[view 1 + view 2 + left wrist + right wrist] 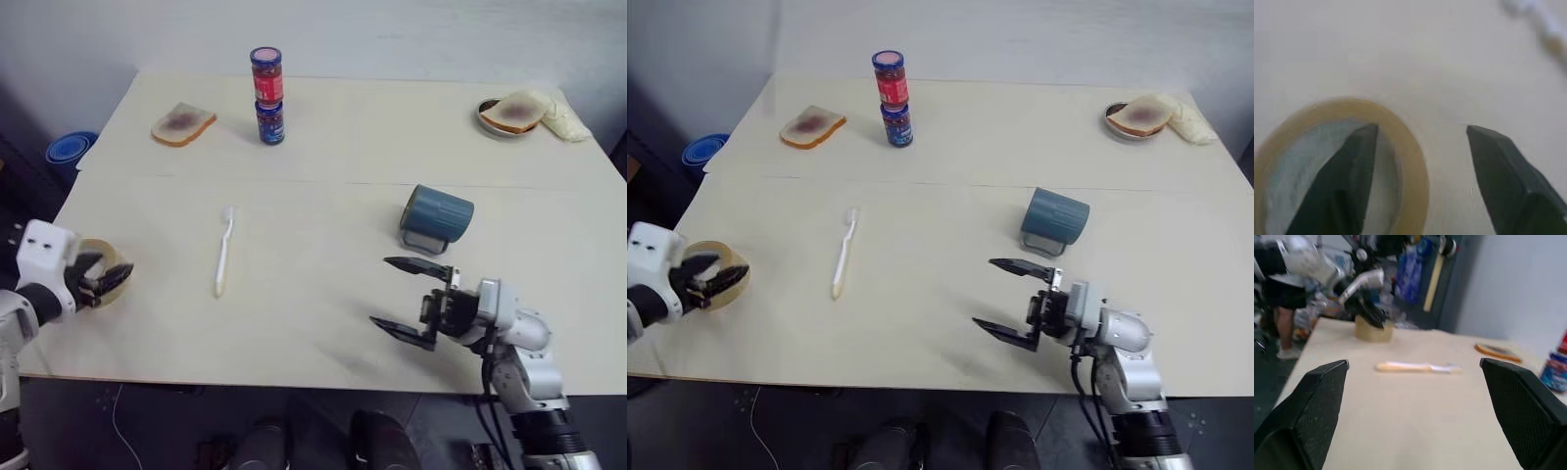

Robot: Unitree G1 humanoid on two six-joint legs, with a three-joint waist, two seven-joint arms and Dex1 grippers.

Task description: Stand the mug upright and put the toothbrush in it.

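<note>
Mug (437,217) on side; toothbrush (224,251) flat

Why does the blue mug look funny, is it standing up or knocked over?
Knocked over. The mug lies on its side on the table, its round wall facing up and its handle low against the tabletop.

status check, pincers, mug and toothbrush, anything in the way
Left pincer open, one finger inside the tape roll. Right pincer open, empty, short of the mug. Mug on its side; toothbrush flat on the table. Path clear.
</note>
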